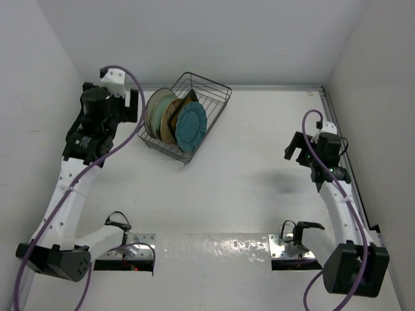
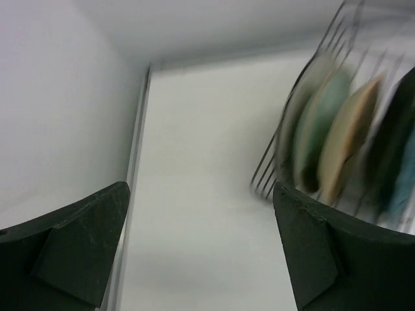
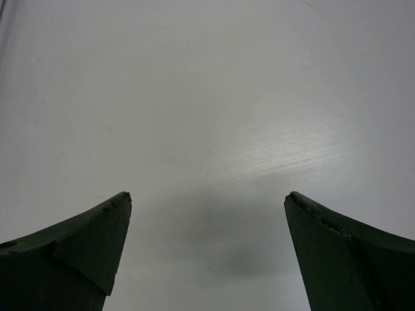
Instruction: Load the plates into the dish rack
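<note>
The white table [image 1: 246,194] carries the dark metal wire rectangular dish rack [image 1: 217,97] at its far left. Five plates [image 1: 172,116] stand on edge in a row inside it, from a pale grey round plate [image 2: 299,116] at one end to the scalloped teal round plate [image 1: 192,127] at the other. My left claw [image 2: 200,194] hangs just beside the rack, jaws spread wide and holding nothing, and my right claw [image 3: 209,197] is equally wide and empty over bare table, well apart from the rack. I judge loading complete, so the next move calls only for confirming that each plate sits in a divider slot, which the blurred wrist view cannot show, and for clearing both arms without striking the wires.
</note>
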Controlling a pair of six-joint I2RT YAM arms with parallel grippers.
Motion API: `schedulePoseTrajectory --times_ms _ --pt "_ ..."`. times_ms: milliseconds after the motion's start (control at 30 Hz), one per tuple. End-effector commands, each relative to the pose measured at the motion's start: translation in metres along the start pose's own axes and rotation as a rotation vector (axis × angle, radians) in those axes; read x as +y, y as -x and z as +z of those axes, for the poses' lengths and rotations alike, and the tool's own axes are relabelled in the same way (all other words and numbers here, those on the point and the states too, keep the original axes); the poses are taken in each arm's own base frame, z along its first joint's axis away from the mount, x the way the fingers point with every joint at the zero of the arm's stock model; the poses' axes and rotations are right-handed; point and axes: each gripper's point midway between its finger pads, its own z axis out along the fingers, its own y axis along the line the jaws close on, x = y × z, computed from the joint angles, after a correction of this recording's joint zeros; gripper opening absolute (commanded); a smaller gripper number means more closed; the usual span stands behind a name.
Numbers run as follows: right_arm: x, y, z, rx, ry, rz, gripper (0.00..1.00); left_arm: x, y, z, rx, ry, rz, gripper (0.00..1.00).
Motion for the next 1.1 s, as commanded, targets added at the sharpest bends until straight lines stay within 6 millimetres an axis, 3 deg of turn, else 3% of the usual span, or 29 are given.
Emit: schedulePoseTrajectory --times_ms 0,33,133,200,367,500,767,1067 --pt "-0.024 -0.018 -0.010 0.011 -0.130 0.036 0.99 0.015 -0.081 0.017 0.194 0.029 0.042 0.89" --pt "-0.031 -0.024 -0.013 0.004 -0.164 0.043 0.99 0.033 -0.095 0.020 0.221 0.077 0.020 0.89" --pt "-0.048 -0.040 -0.020 -0.008 -0.249 0.068 0.99 0.049 -0.131 0.020 0.275 0.102 -0.030 0.89" --pt "-0.054 -0.043 -0.022 -0.029 -0.284 0.104 0.99 0.048 -0.148 0.010 0.268 0.114 -0.041 0.89" --pt "-0.053 -0.050 -0.021 -0.032 -0.275 0.120 0.99 0.054 -0.167 -0.007 0.185 0.178 -0.050 0.91" --pt "-0.048 -0.049 -0.017 -0.013 -0.252 0.136 0.99 0.058 -0.186 -0.004 0.234 0.187 -0.056 0.91" --pt "-0.049 -0.053 -0.015 0.007 -0.250 0.121 0.99 0.055 -0.210 0.007 0.305 0.171 -0.070 0.91" --pt "-0.040 -0.055 -0.009 -0.017 -0.191 0.127 0.99 0.052 -0.210 0.007 0.306 0.153 -0.079 0.91"
